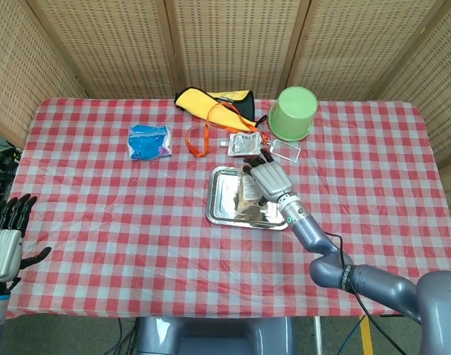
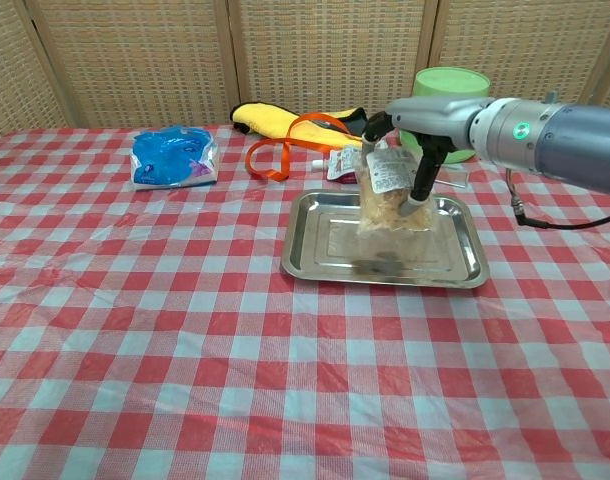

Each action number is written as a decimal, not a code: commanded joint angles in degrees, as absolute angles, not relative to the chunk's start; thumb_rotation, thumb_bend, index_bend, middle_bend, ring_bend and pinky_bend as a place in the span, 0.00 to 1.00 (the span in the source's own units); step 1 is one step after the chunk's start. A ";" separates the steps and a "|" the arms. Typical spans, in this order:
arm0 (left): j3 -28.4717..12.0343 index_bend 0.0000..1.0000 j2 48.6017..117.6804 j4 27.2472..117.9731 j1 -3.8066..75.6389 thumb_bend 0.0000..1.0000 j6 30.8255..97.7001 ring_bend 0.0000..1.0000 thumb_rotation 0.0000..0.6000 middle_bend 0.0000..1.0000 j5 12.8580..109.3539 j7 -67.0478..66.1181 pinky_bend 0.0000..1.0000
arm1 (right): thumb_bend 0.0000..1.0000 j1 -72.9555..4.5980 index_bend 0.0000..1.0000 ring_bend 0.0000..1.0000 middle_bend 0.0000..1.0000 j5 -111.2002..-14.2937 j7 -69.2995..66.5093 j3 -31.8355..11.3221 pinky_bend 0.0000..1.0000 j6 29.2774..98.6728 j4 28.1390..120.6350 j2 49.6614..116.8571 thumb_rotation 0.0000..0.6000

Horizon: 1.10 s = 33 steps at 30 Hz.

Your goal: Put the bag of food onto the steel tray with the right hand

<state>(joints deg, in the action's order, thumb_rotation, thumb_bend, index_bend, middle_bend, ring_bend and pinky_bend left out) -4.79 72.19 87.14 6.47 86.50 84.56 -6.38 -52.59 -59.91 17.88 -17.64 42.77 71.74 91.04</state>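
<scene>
A clear bag of food (image 2: 387,197) with a white label hangs over the steel tray (image 2: 325,262), held upright in my right hand (image 2: 417,122). From the head camera the bag of food (image 1: 249,191) shows just left of the right hand (image 1: 269,180), above the steel tray (image 1: 225,200). Whether the bag's bottom touches the tray is unclear. My left hand (image 1: 5,244) hovers off the table's left edge, fingers spread, holding nothing.
Behind the tray lie a small pouch (image 2: 360,160), an orange strap (image 2: 285,145) and a yellow bag (image 2: 275,117). A green bucket (image 2: 447,95) stands upside down at the back right. A blue packet (image 2: 173,157) lies at the back left.
</scene>
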 commanded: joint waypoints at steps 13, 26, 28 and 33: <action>-4.39 0.00 71.84 87.60 6.25 0.07 87.18 0.00 1.00 0.00 85.29 -5.95 0.00 | 0.11 -50.02 0.06 0.00 0.00 -53.17 24.02 -14.22 0.00 47.48 79.94 85.45 1.00; -4.24 0.00 71.65 87.52 5.75 0.07 88.55 0.00 1.00 0.00 86.16 -4.78 0.00 | 0.11 -32.22 0.00 0.00 0.00 -74.14 18.29 -2.86 0.00 72.93 88.49 76.83 1.00; -4.19 0.00 71.74 87.49 5.64 0.07 89.04 0.00 1.00 0.00 86.56 -4.90 0.00 | 0.10 -29.28 0.00 0.00 0.00 -76.24 16.98 -1.11 0.00 76.49 88.22 76.45 1.00; -3.91 0.00 71.79 87.71 5.18 0.07 90.20 0.00 1.00 0.00 87.39 -5.36 0.00 | 0.10 -23.05 0.00 0.00 0.00 -79.07 13.65 1.96 0.00 83.07 85.45 76.13 1.00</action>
